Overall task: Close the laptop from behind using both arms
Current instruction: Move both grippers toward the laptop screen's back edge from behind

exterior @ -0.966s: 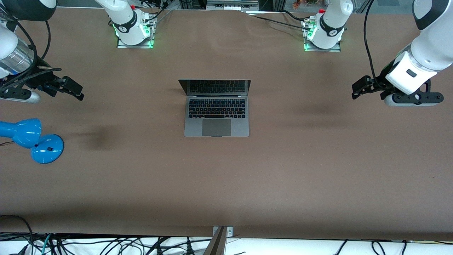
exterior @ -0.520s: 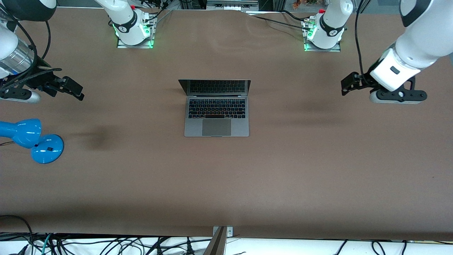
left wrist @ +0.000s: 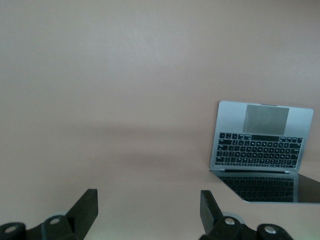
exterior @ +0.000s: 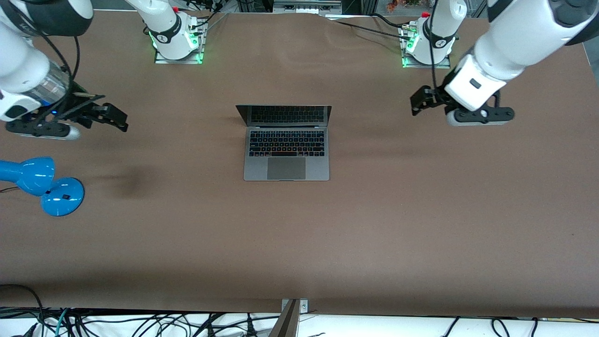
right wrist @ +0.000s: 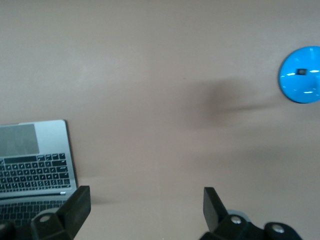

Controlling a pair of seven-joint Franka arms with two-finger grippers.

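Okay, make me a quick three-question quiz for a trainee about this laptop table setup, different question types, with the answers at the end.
1. True or false: the laptop lid is already shut.
2. Multiple choice: the blue lamp stands toward A) the left arm's end of the table, B) the right arm's end, C) on the laptop.
3. Short answer: is the left gripper or the right gripper holding anything?

Key
1. False; the screen stands open.
2. B.
3. No; both are open over bare table, one at each side of the laptop.

white jointed arms [exterior: 510,32], black claws [exterior: 423,100], cables
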